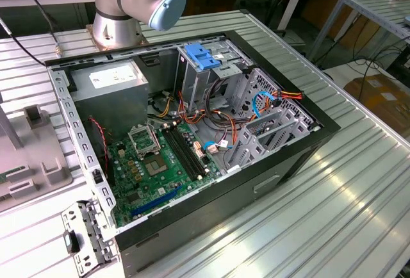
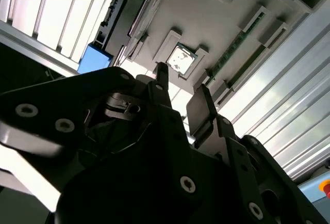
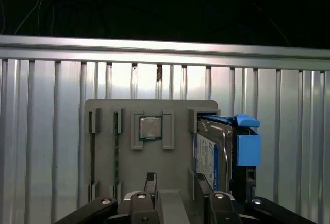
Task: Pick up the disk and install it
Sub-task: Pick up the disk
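Disk stands in grey holder beside processor chip.

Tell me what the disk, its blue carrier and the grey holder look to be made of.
The disk: metal casing, silver-grey with a dull sheen; its label looks like printed film. The blue carrier: moulded plastic, by its even matte colour and blocky tabs. The grey holder: probably plastic too, flat matte with moulded slots; not certain.
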Action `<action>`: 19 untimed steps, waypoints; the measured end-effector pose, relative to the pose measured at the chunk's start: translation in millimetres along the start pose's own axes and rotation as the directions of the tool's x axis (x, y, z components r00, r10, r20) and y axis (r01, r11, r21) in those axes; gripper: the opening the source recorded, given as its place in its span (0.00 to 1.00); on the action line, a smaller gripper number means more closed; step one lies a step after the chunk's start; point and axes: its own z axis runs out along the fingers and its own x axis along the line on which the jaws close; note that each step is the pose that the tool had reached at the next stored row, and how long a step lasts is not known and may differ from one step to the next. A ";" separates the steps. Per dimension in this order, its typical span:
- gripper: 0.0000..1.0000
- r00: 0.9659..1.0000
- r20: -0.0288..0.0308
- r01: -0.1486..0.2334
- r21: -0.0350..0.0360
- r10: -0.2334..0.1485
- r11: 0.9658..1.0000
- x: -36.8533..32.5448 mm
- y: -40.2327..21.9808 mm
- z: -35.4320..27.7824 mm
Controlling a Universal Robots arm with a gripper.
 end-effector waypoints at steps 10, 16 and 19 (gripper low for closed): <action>0.50 1.000 0.000 0.000 0.000 0.000 1.000 -1.1 0.0 0.1; 0.50 1.000 0.001 0.000 0.000 0.000 1.000 -9.4 -0.2 1.3; 0.50 1.000 0.002 0.000 0.000 0.000 1.000 -12.0 -0.3 1.8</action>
